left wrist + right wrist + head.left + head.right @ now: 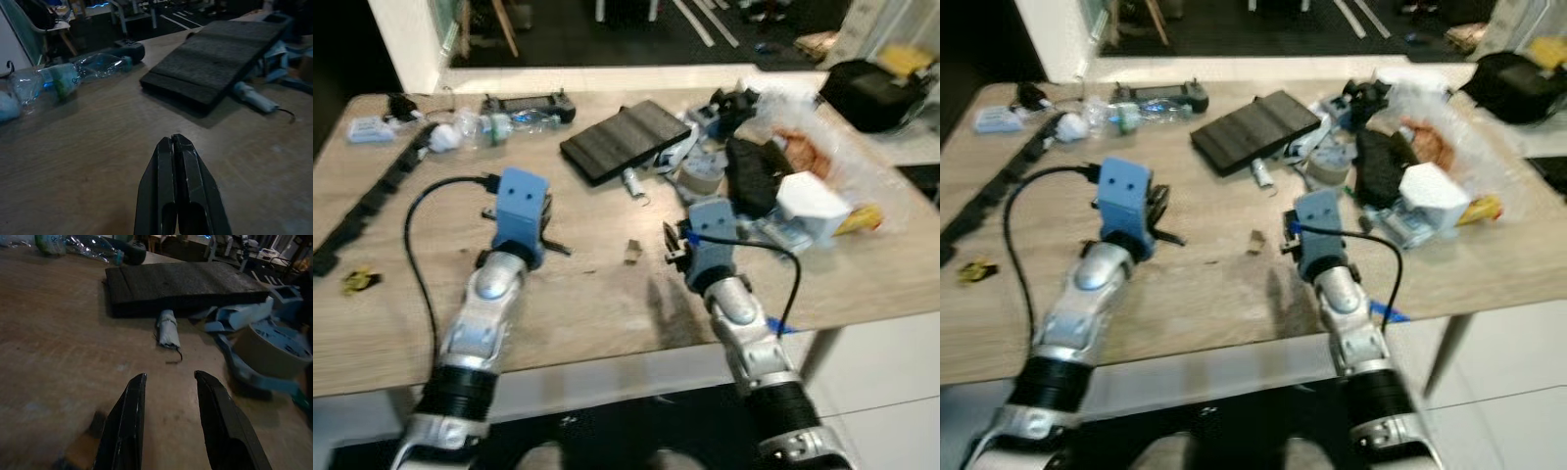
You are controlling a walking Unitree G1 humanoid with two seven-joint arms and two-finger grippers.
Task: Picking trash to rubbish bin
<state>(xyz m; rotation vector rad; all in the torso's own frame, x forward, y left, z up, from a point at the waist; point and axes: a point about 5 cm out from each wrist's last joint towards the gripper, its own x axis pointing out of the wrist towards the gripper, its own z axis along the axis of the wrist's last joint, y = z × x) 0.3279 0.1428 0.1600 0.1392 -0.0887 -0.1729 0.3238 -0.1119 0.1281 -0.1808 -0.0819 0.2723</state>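
Note:
On the wooden table lie bits of trash: a crushed clear plastic bottle at the far left, a small brown scrap in the middle, and a small white roll with a wire hook in front of a black foam slab. My left gripper hovers low over bare wood, shut on nothing, and points toward the slab and the bottle. My right gripper is open just right of the brown scrap and points at the white roll.
Clutter fills the table's right side: a tape roll, a white box, a clear plastic bag. A black strip and a yellow scrap lie at the left. A black controller rests at the back.

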